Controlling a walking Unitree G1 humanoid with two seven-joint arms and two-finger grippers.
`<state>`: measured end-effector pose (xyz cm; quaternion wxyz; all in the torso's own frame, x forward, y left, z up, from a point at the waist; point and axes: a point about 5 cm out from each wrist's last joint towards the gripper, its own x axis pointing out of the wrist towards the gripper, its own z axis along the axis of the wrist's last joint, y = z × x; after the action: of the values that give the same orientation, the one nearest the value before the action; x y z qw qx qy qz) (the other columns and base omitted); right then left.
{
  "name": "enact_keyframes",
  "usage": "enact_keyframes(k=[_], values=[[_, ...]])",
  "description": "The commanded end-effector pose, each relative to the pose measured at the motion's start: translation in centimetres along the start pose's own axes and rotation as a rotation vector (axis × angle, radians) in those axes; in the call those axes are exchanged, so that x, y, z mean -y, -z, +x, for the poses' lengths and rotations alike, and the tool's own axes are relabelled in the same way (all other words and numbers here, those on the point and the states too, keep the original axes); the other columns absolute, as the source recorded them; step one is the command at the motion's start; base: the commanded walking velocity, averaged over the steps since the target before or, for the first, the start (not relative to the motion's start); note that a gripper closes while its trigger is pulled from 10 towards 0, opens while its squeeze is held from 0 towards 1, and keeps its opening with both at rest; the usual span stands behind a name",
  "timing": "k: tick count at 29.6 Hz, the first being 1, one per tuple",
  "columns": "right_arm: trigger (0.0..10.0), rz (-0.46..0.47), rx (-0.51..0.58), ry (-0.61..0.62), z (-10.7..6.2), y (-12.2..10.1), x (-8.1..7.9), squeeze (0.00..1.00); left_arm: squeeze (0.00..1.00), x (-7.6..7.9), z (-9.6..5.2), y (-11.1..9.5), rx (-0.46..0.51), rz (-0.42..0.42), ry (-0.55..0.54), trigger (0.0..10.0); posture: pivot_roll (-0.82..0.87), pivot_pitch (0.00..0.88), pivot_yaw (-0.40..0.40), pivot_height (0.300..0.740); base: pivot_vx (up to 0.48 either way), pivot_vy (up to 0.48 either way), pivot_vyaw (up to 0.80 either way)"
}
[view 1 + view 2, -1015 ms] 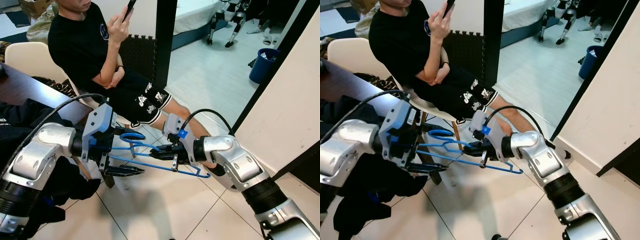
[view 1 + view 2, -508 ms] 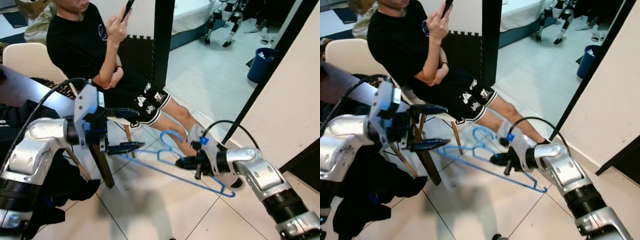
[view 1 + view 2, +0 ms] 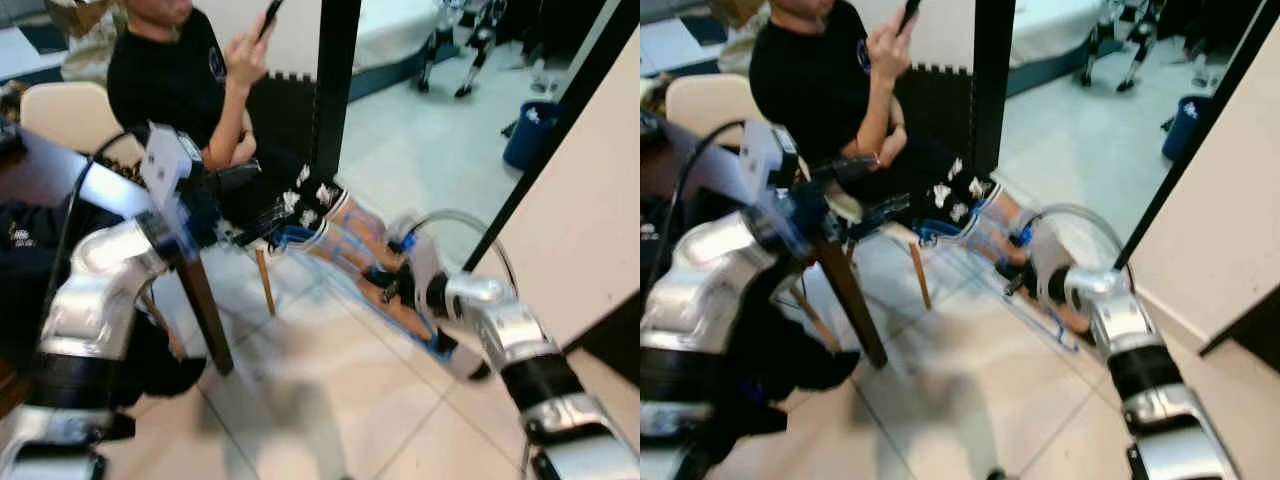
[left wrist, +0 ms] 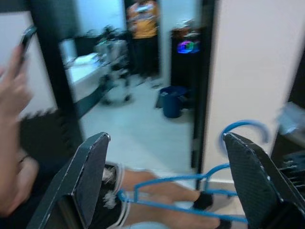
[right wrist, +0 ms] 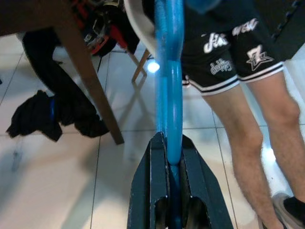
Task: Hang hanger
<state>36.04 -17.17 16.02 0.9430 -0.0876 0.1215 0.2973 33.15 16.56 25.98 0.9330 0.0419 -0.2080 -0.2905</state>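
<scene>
A blue plastic hanger (image 3: 350,235) hangs blurred in the air before the seated person's knees. My right gripper (image 3: 385,282) is shut on it; the right wrist view shows the two black fingers (image 5: 155,157) clamped on the hanger's bar (image 5: 169,71). My left gripper (image 3: 255,205) is raised at the left near the table edge, open and holding nothing. In the left wrist view its fingers (image 4: 90,171) stand wide apart, and the hanger (image 4: 190,179) lies beyond them, not touching.
A person (image 3: 190,80) in black sits on a cream chair (image 3: 60,110) straight ahead, legs stretched toward the hanger. A dark table with a wooden leg (image 3: 205,310) is at my left, and dark clothes (image 5: 52,112) lie on the tiles. A black pillar (image 3: 335,80) and a white wall (image 3: 590,180) bound the right.
The left gripper has come off the hanger and risen to the left, open. The right gripper has carried the hanger toward the person's legs. The camera has shifted and blurred.
</scene>
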Motion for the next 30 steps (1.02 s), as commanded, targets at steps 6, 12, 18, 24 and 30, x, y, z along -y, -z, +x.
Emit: enact_keyframes(k=[6, 12, 18, 24, 30], values=[[10.0, 0.170, 0.173, 0.041, 0.8, 0.1, -1.9, 0.00, 0.00, 1.2, -1.1, 1.7, -0.037, -0.034, -0.349, 10.0, 0.19, 0.110, -0.043, 0.740, 0.000, 0.000, 0.75], [10.0, 0.241, 0.240, -0.015, 2.4, 0.1, -4.4, 0.00, 0.00, 1.1, -1.7, 1.0, -0.066, 0.224, -0.466, 10.0, 0.20, 0.085, -0.035, 0.740, 0.000, 0.000, 0.73], [10.0, 0.274, 0.259, -0.056, 3.1, 0.4, -6.1, 0.00, 0.00, -1.4, -2.6, 0.5, -0.086, 0.336, -0.623, 10.0, 0.20, 0.087, -0.031, 0.740, 0.000, 0.000, 0.74], [10.0, 0.282, 0.238, -0.005, 2.6, 2.2, -7.2, 0.00, 0.00, 0.1, -3.6, 3.5, -0.173, 0.249, -0.610, 10.0, 0.19, 0.100, -0.027, 0.740, 0.000, 0.000, 0.72], [10.0, 0.269, 0.282, 0.081, 0.5, 2.8, -6.0, 0.00, 0.00, 4.1, -5.1, 7.2, -0.261, 0.067, -0.506, 10.0, 0.17, 0.106, -0.037, 0.740, 0.000, 0.000, 0.72]])
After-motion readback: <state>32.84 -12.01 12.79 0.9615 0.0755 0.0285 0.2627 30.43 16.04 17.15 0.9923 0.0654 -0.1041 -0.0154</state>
